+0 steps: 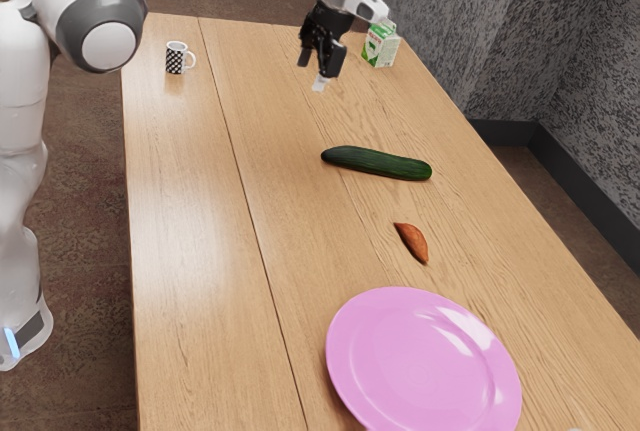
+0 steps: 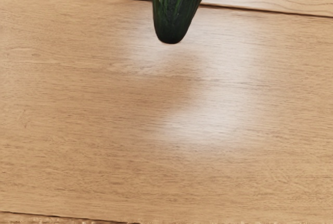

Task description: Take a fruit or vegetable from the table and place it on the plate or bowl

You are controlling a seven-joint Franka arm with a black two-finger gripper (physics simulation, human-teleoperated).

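At the exterior view's left, the white robot arm [image 1: 85, 21] is being cut off by the picture's left and top edges, so its base and its middle links are showing only in part. A small black-and-white checkered mug [image 1: 178, 56] is standing upright at the far end of the wooden table [image 1: 200, 251]. To the right of it, the pincer [image 1: 322, 69] is hanging over the table and pointing down. Its jaws are standing somewhat apart and are holding nothing, though their tips are small and hard to read. A green-and-white milk carton [image 1: 381, 44] is standing just beside the pincer, on its right.

The cucumber [image 1: 376, 162] is lying flat on the table, nearer to the camera than the pincer and well apart from it. In the wrist view only one rounded end of the cucumber [image 2: 176, 5] is showing; the rest is being cut off by the picture's edge. Further on, a small sweet potato [image 1: 411, 241] is lying between the cucumber and the pink plate [image 1: 423, 359], whose near rim is going out of the picture.
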